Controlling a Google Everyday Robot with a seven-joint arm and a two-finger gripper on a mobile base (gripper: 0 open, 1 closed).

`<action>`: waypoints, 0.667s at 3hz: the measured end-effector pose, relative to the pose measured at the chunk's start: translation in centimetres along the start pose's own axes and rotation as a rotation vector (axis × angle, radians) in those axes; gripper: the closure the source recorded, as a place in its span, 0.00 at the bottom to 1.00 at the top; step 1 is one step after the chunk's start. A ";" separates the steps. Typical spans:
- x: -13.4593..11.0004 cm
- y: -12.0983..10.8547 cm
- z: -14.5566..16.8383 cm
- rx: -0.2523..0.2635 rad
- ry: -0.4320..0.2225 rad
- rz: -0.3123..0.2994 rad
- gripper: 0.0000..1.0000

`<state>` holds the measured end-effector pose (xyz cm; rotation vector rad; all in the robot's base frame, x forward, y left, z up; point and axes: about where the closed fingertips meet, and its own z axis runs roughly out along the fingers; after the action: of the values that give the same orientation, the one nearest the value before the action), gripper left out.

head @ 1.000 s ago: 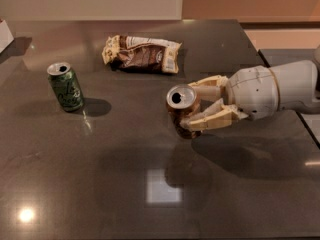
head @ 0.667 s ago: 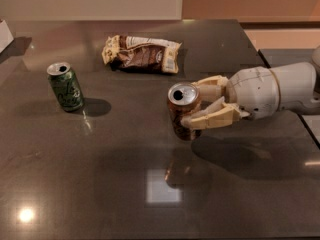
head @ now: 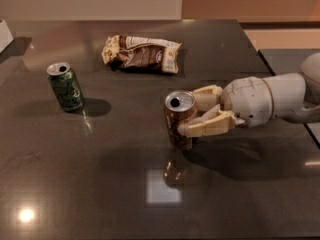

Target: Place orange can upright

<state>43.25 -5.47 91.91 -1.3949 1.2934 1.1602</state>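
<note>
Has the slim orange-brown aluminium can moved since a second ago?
Yes: the orange can sank slightly, away from the brown snack bag, in the gripper at right.

One cam, high, angled down across table (head: 90, 184), fairly near; gripper (head: 190, 111) mid-frame w/ arm from frame right, clasping orange can (head: 175, 123).

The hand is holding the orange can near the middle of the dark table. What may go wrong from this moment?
1. The hand grips the orange can from the side, and the can seems to lean a little; released like this, it may tip over.
2. I cannot tell whether its base touches the table; an early release might drop it and let it roll.
3. The can's top is open, so any liquid inside might spill.
</note>
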 end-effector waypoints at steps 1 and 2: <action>0.9 0.2 0.6 -0.011 -0.026 0.035 1.00; 1.4 0.3 0.9 0.001 -0.069 0.045 1.00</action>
<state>42.96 -4.89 90.34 -1.3192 1.2823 1.2276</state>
